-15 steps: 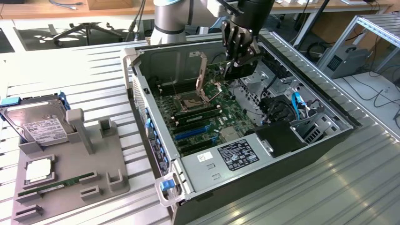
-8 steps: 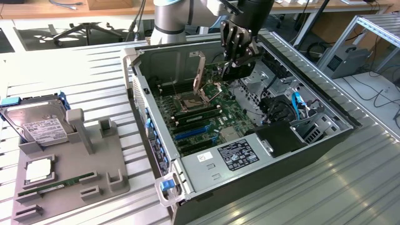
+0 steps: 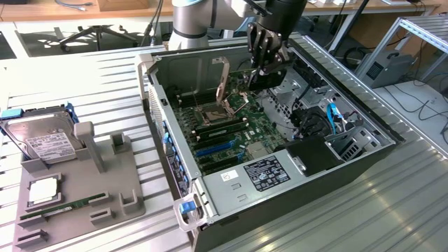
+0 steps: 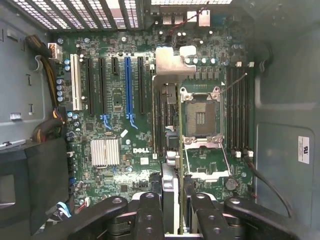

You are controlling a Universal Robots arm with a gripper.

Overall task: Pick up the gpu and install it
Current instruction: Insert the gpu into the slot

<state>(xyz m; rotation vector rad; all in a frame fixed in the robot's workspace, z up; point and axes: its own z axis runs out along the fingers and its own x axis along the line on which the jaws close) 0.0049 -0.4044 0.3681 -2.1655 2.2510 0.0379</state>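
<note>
Gripper [image 3: 265, 65] pinching gpu [image 4: 172, 150] edge-on | hovering over motherboard [image 4: 120, 145] inside computer case [image 3: 364, 113] | advice: keep card vertical, align with blue PCIe slot [image 4: 128, 85]

— What lies behind the claw?
— A wooden desk [image 3: 84, 9] and a black office chair [image 3: 94, 34].
— And beneath it?
— A ribbed metal table [image 3: 392, 199], brightly lit.
</note>
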